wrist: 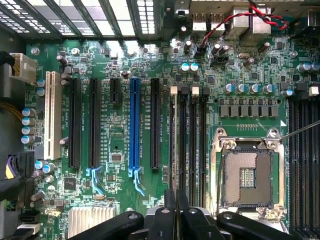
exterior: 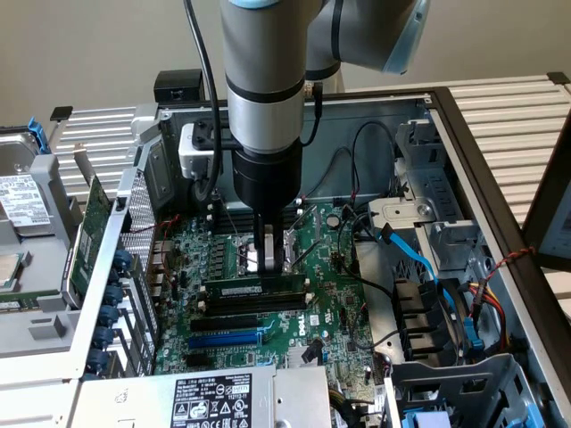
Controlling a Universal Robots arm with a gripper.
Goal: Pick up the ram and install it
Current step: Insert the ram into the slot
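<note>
At the exterior view's left, at 9 o'clock from the board [exterior: 332, 314], stand a drive [exterior: 22, 209] and a green card [exterior: 92, 234], well apart from the work. In the middle, the ram [exterior: 254, 289] lies lengthwise along the black slots [exterior: 236, 319], at 6 o'clock just under the gripper [exterior: 272, 263]. The pincer is narrow, with its fingers almost together, and I judge that it is closed on the ram's upper edge near the middle. I cannot tell whether the ram is already seated. At 3 o'clock, a blue cable [exterior: 415, 259] hangs near the case wall.

I judge the ram to be light, stiff and thin, but fragile. It is best taken by the upper edge at the middle, never by the contacts, so that it does not tilt.

The exterior view gives the ram's flat side with its white label. The wrist view gives the ram [wrist: 175, 150] as a thin line between the fingers of the gripper [wrist: 175, 212], in line with a white latch [wrist: 174, 90] and beside the socket [wrist: 248, 177].
</note>
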